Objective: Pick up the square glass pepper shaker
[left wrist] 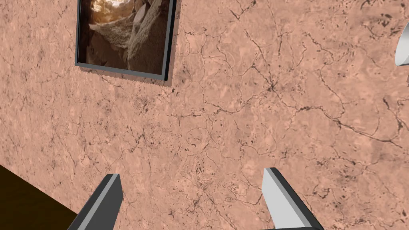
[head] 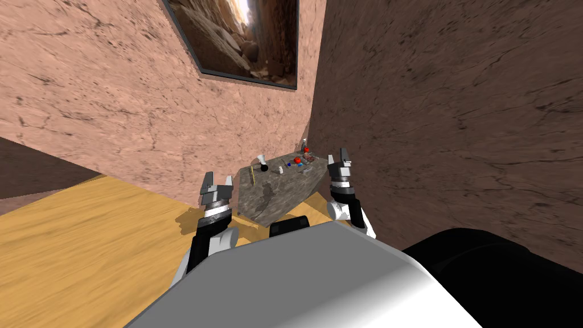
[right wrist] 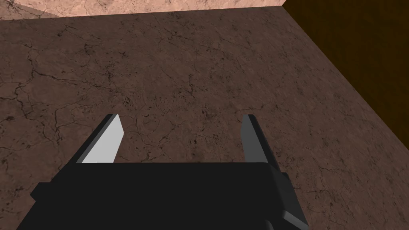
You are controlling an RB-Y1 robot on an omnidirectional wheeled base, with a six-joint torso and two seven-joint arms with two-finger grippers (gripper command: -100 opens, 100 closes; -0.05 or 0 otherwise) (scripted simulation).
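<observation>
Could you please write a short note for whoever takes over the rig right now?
The left tool is open and empty, near the left front corner of the stone table.
The right tool is open and empty, by the table's right edge.
The pepper shaker is probably the small pale item mid-top.
Done: nothing grasped yet.
Left: reach in, shut on the pepper shaker, lift.

Framed picture [head: 245, 34], grey stone table [head: 273, 196]
</observation>
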